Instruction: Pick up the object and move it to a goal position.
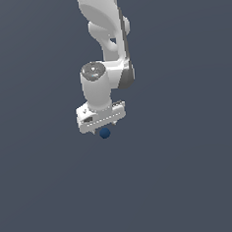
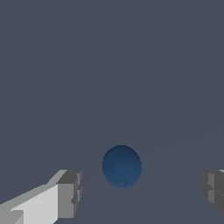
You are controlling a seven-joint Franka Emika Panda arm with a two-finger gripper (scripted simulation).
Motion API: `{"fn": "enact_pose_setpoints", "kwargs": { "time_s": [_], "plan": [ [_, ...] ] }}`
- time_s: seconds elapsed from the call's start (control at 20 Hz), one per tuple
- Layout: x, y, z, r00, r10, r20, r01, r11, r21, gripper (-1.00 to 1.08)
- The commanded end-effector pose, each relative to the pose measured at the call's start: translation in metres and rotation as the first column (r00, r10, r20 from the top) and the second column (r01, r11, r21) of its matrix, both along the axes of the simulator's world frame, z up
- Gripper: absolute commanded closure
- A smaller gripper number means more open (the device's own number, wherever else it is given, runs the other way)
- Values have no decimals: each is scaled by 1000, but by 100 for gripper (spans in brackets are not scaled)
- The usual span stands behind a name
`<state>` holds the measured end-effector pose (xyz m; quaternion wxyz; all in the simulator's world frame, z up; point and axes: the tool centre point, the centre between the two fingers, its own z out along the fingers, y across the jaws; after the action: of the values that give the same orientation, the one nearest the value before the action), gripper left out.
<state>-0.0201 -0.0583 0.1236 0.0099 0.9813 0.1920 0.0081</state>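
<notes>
A small dark blue ball (image 1: 105, 133) shows just under the white gripper (image 1: 103, 129) in the exterior view. The wrist view has the ball (image 2: 121, 166) lying between the two grey fingertips (image 2: 70, 194), which stand wide apart on either side with clear gaps to it. My gripper (image 2: 140, 192) is open and does not touch the ball. How high the gripper hangs above the ball cannot be told from these frames.
Flat dark grey-blue ground (image 1: 192, 181) spreads all around with no other objects in sight. The white arm (image 1: 106, 30) rises behind the gripper toward the upper edge of the exterior view.
</notes>
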Motion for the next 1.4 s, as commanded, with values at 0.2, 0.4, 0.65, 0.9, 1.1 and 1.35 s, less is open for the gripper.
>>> {"fn": "enact_pose_setpoints", "kwargs": {
  "time_s": [0.2,0.4,0.65,0.9,1.1,1.35],
  "plan": [
    [-14,-5,-22,989,150,-12,-150,989,6,-92],
    [-21,-6,-32,976,216,-16,-216,976,10,-92],
    [-26,-7,-39,963,269,-19,-269,963,14,-92],
    [-29,-8,-42,957,290,-20,-290,957,16,-92],
    [-29,-8,-43,958,287,-20,-287,958,16,-92],
    [-29,-8,-58,957,289,-20,-288,957,16,-92]
  ]
}}
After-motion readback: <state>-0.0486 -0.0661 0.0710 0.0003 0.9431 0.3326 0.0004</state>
